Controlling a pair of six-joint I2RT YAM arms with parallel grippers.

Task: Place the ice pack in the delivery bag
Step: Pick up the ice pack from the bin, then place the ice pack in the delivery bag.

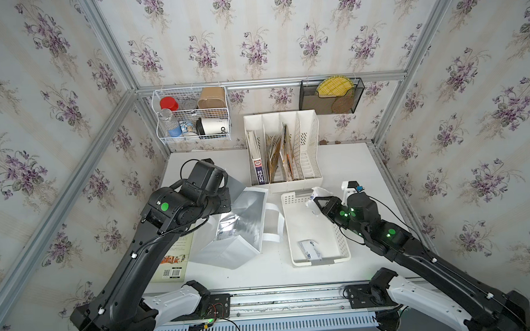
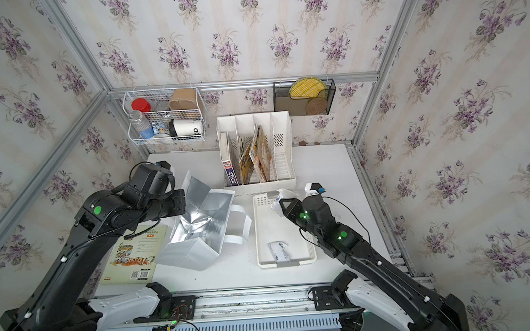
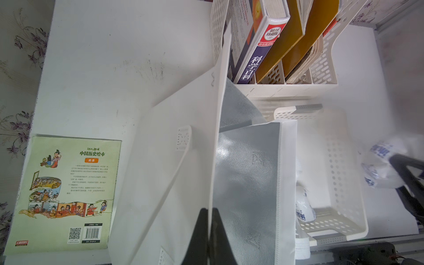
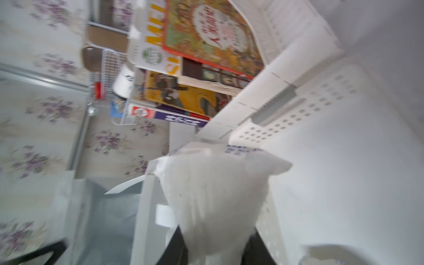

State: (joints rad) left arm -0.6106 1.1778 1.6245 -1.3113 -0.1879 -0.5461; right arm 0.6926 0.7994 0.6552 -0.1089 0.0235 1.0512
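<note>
Operator: How will it handle?

Inspector: Judged by its look, the ice pack (image 4: 218, 195) is a soft, limp pouch with a smooth film skin. It bulges out beyond the fingers, so expect it to sag, swing and perhaps slip. You would do best to take it by a sealed edge or a gathered corner, not across the full belly.

Operator: Where is it?

Inspector: It is lifted over the far end of the white basket (image 1: 342, 246). It is apart from the delivery bag (image 1: 227, 252), which stands just beside that basket, and it is not yet in the bag. A second pack (image 1: 310, 249) lies at the basket's near end.

Operator: And the grippers?

Inspector: Your right gripper (image 4: 216, 243) stands partly closed, clamped on one end of the pack with the rest hanging free. Your left gripper (image 3: 210, 220) is pinched tight on the bag's wall edge, holding the foil-lined mouth open. Finding: carry slowly, since a narrow hold on slick film may give.
</note>
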